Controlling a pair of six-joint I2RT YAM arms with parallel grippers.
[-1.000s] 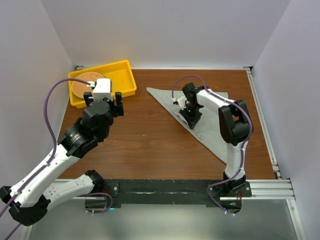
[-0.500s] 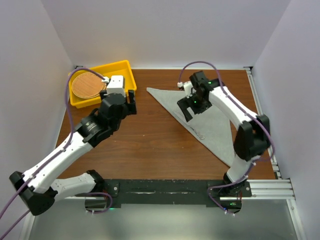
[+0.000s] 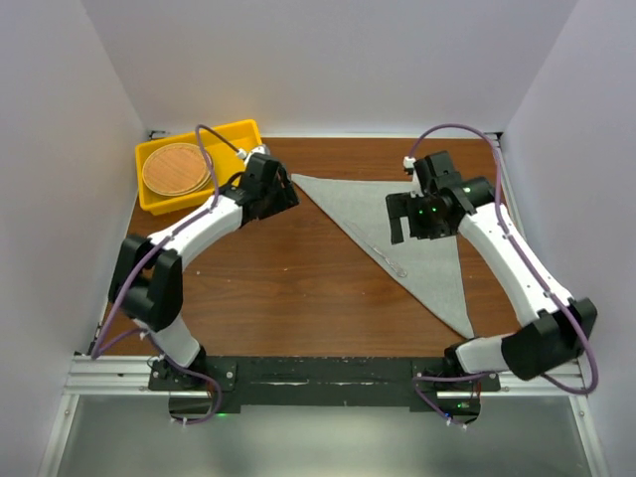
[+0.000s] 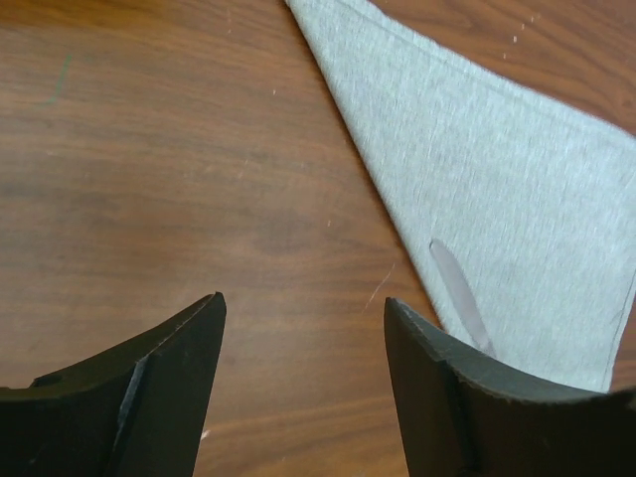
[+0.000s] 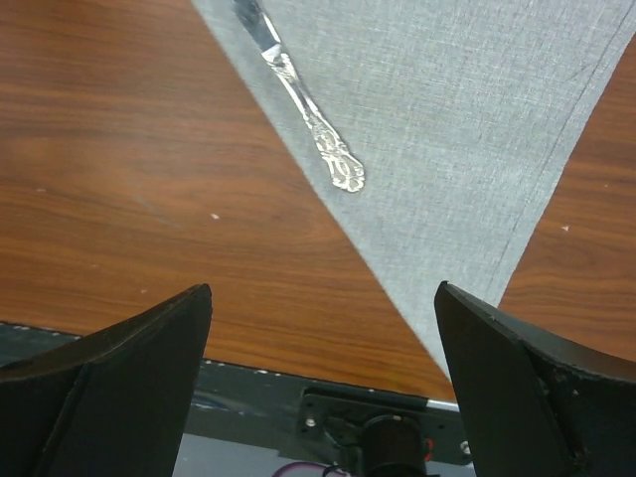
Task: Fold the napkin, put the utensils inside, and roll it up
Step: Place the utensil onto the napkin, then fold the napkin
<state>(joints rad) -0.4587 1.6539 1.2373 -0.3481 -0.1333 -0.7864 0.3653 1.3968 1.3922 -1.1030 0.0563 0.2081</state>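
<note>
The right gripper (image 3: pixel 415 227) has let go and lifted clear. Its jaws stand wide and empty above the folded grey napkin (image 3: pixel 427 248), where the knife (image 3: pixel 386 256) now lies along the diagonal edge. The left gripper (image 3: pixel 286 196), also spread and empty, has swung over to the napkin's far corner — probably, from this poor angle, to start rolling.

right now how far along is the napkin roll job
Done: the grey fabric napkin lies folded into a triangle, with one slim silver table knife on it by the long edge. In hand: nothing; left pincer and right pincer are open, empty. Left: rolling it up.
</note>
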